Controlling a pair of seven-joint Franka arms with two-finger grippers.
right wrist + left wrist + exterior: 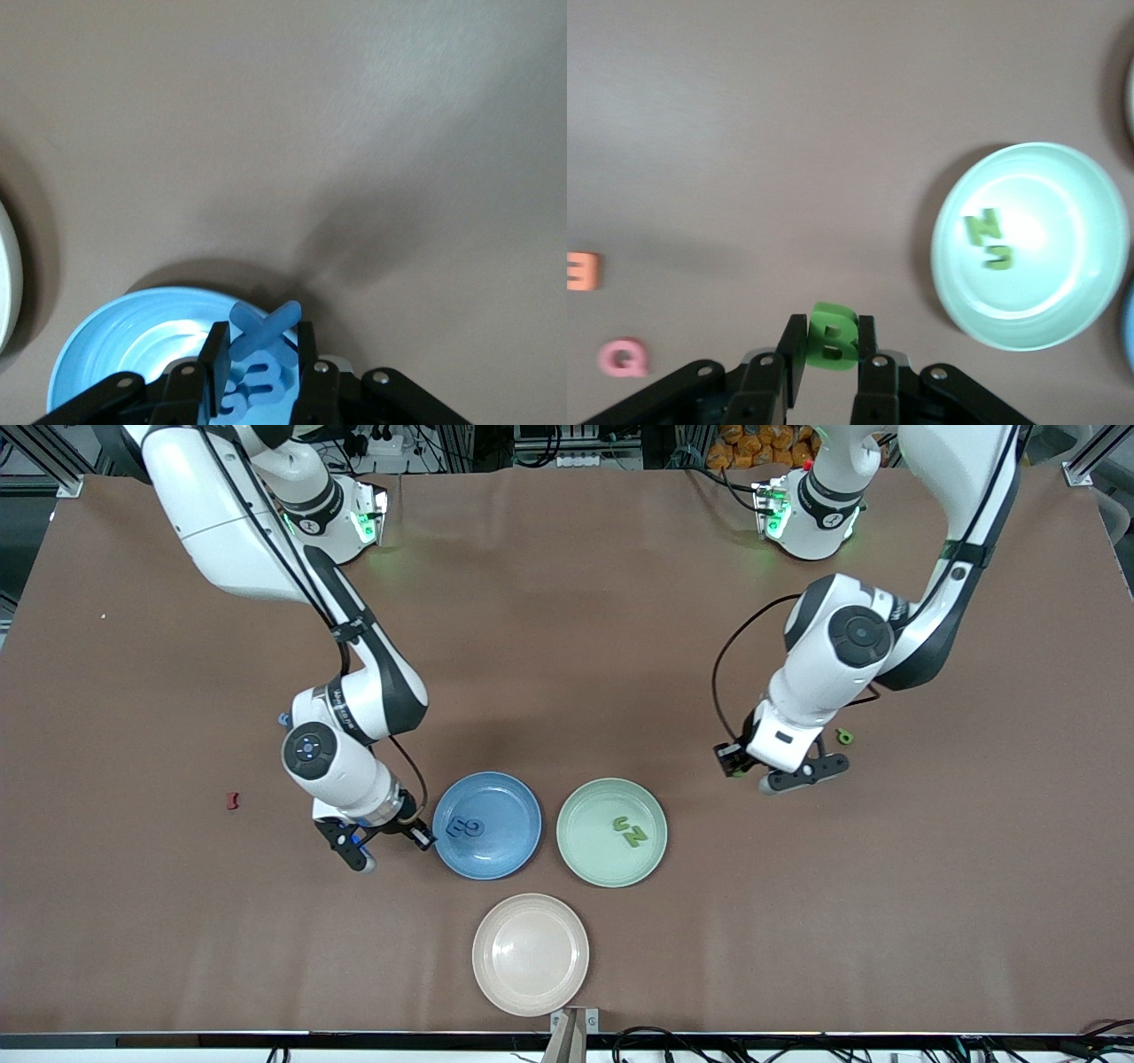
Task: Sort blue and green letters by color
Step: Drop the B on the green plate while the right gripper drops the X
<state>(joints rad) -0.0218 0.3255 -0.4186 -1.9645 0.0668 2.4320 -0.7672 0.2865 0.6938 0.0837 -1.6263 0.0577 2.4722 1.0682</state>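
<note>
The left gripper clamps its jaws on the green B above the bench. The right gripper has its jaws clamped on the blue X by the blue plate.

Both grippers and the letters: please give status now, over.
Left gripper shut on green B, over bare table near green plate. Right gripper shut on blue X, at blue plate rim. Nothing blocking either plate.

Cream plate, dark red letter
</note>
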